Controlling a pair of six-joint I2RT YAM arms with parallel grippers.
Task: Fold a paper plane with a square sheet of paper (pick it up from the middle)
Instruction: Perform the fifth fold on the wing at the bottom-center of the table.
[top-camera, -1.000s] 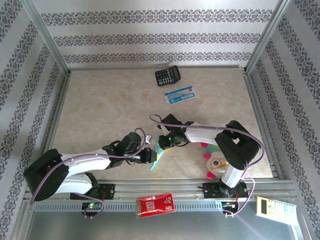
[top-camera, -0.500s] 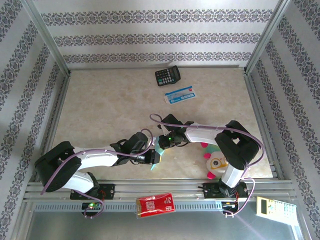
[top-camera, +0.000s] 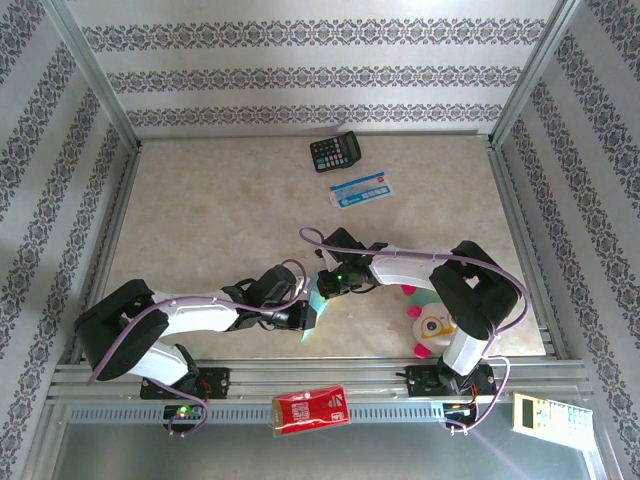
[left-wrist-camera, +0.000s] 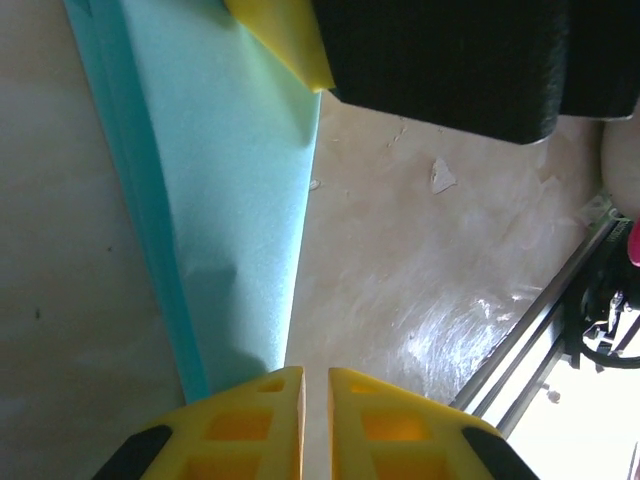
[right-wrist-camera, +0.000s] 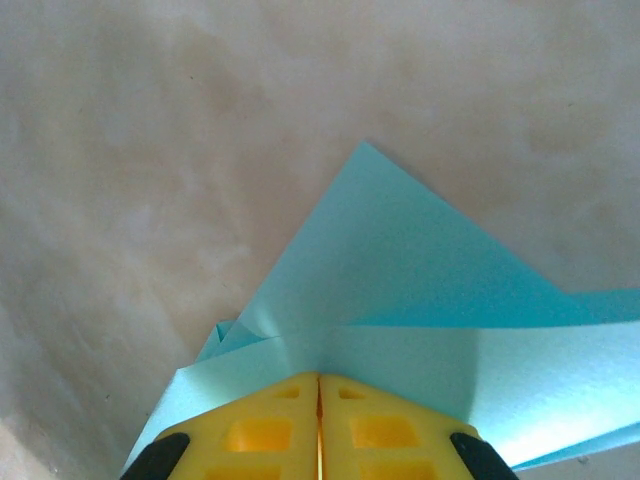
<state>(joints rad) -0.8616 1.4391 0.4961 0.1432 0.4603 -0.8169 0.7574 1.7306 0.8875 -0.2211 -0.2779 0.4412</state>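
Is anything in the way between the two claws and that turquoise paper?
Nothing visible. The right claw is shut on the paper plane, and the left claw sits right at its long edge, with no other object between them.

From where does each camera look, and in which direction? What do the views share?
Top external: above and behind the arms, facing down on the table; left arm and right arm show whole, bases at the bottom.
Left wrist: on the left arm, facing along the left gripper, low over the table; its yellow fingers show at the bottom.
Right wrist: on the right arm, facing down past the right gripper, shut on the turquoise paper.
Shared: all three see the turquoise paper.
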